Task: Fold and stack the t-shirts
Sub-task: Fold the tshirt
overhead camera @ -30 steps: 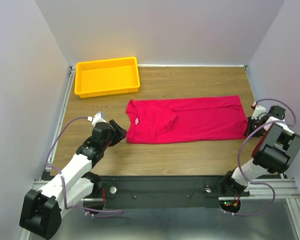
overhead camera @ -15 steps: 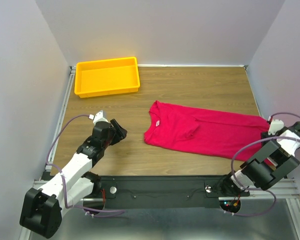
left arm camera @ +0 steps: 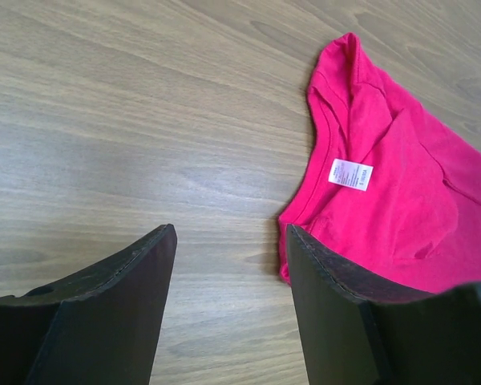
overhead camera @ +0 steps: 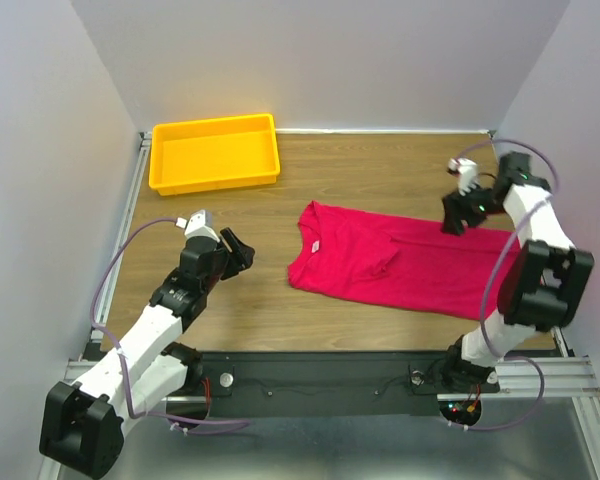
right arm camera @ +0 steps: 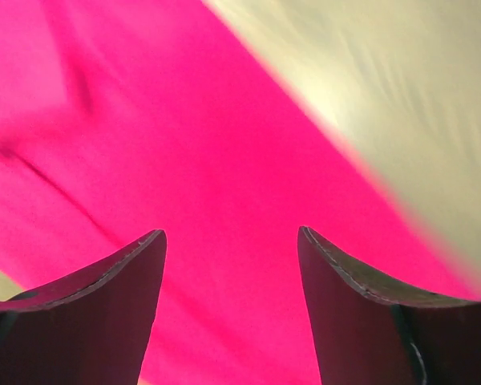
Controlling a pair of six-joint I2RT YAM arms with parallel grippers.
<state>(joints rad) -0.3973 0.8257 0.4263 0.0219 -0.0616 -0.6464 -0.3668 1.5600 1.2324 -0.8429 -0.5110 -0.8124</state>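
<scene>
A crimson-pink t-shirt [overhead camera: 400,260] lies folded lengthwise into a long strip, slanting across the wooden table, its collar end to the left with a white neck label [left arm camera: 350,174]. My left gripper [overhead camera: 242,255] is open, low over bare wood just left of the collar, nothing between its fingers. Over the shirt's back edge, right of its middle, hovers my right gripper [overhead camera: 450,216], open and empty. In the right wrist view mostly pink cloth [right arm camera: 184,160] shows below the jaws, blurred by motion.
A yellow plastic tray [overhead camera: 216,152] stands at the back left of the table. Grey walls close in on three sides. A black rail [overhead camera: 330,375] with the arm bases runs along the near edge.
The right gripper dragged the shirt rightward, then let go of it, opened, and swung from the right edge up to above the shirt's back edge, right of its middle. The left arm shifted slightly.
</scene>
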